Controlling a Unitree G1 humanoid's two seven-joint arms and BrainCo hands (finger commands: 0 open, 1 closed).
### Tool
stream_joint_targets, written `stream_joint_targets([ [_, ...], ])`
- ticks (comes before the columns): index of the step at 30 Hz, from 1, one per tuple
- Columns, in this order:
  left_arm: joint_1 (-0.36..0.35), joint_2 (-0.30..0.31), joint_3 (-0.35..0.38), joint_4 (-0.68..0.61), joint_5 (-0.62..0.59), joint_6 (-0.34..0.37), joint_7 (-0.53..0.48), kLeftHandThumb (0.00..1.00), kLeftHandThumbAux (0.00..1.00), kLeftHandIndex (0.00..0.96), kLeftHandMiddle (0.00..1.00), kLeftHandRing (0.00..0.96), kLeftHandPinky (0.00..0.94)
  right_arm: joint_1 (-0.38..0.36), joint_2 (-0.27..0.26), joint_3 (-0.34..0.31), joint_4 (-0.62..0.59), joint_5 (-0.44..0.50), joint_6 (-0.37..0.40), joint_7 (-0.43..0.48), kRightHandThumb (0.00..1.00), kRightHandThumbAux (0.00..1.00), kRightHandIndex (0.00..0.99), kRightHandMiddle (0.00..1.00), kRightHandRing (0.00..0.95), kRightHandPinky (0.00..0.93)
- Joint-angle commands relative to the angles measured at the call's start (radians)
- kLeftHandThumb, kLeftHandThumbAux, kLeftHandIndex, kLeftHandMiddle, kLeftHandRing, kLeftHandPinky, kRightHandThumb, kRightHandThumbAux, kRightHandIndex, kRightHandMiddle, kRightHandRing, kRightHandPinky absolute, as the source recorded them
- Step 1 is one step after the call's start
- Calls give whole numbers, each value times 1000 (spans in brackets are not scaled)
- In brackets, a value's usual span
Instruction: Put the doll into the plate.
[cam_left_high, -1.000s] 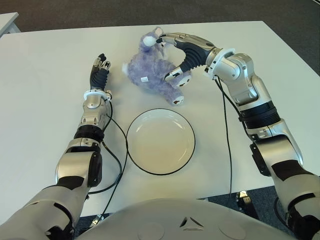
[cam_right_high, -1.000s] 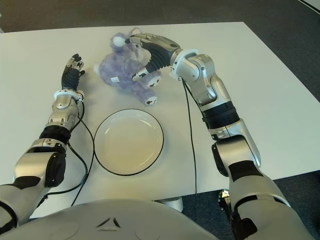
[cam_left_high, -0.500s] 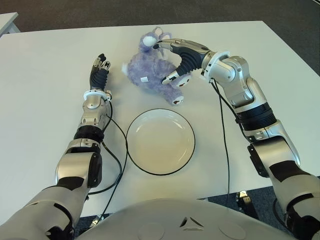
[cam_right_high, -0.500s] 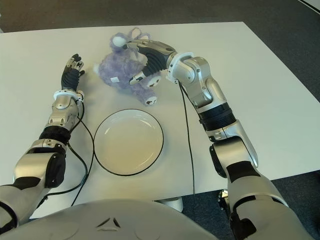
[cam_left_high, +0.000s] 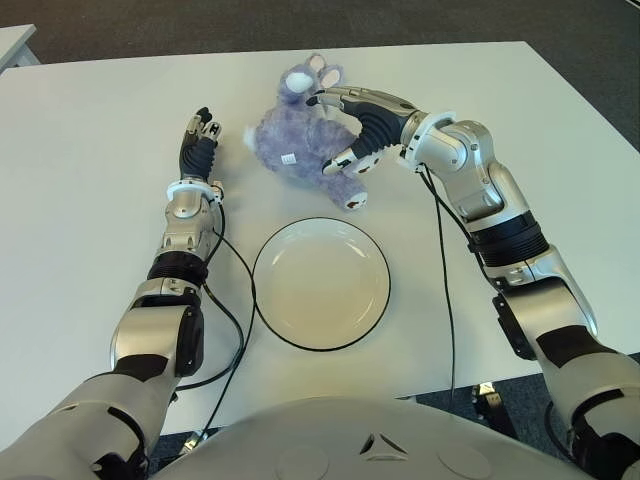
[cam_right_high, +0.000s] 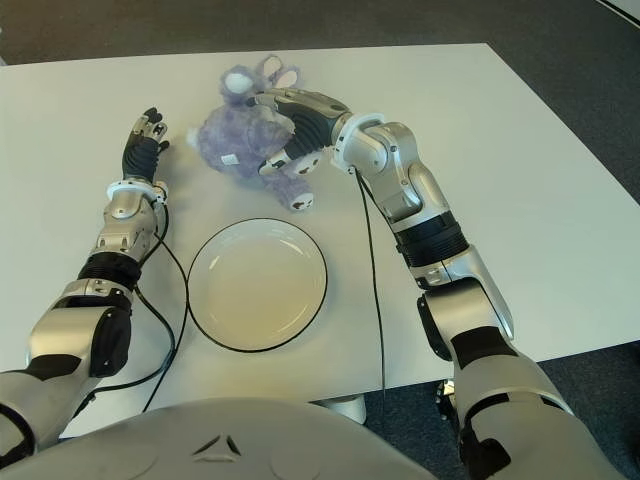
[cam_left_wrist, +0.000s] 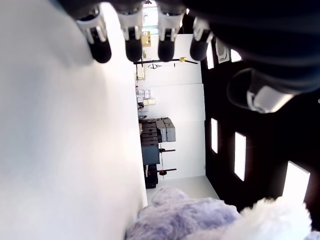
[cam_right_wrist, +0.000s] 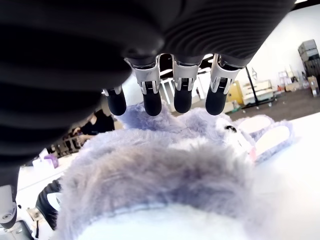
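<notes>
The doll (cam_left_high: 296, 146), a purple plush bunny with a white muzzle, lies on the white table (cam_left_high: 90, 200) just beyond the white plate (cam_left_high: 321, 285), which has a dark rim and holds nothing. My right hand (cam_left_high: 336, 130) reaches over the doll from the right, open: the fingers (cam_right_wrist: 182, 95) stretch straight over the doll just below its head and the thumb sits low by its leg, without closing on the fur. My left hand (cam_left_high: 200, 135) shows to the left of the doll, open, its fingers (cam_left_wrist: 132, 40) straight; the doll's (cam_left_wrist: 200, 220) fur appears at the edge of that wrist view.
A black cable (cam_left_high: 232, 330) runs from my left arm past the plate's left side. Another cable (cam_left_high: 447, 290) hangs along my right arm. The table's front edge lies close below the plate, and dark floor (cam_left_high: 590, 60) surrounds the table.
My right arm has shifted left, bringing the hand farther over the doll's body. The doll's ears now show beyond the fingertips. The left hand, doll and plate have stayed put.
</notes>
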Motion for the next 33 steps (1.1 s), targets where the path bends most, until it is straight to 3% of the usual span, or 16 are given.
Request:
stream_joint_targets([
  [1,51,-15,4,27,-5,41,-7,573,350,0,0,0,41,21,8,5,4,1,4,-5,57,517,13,0,0,49],
  [11,50,-10,10,28,-13,42,-10,587,362,0,0,0,54,41,24,-11,19,16,16,-39,92,532,16,0,0,100],
  [17,50,-7,10,29,-13,41,-13,592,367,0,0,0,66,41,25,-12,29,11,22,-47,107,540,15,0,0,44],
  [33,52,-2,10,30,-18,36,-16,597,381,0,0,0,67,38,33,-8,76,3,31,-84,99,534,20,0,1,90],
])
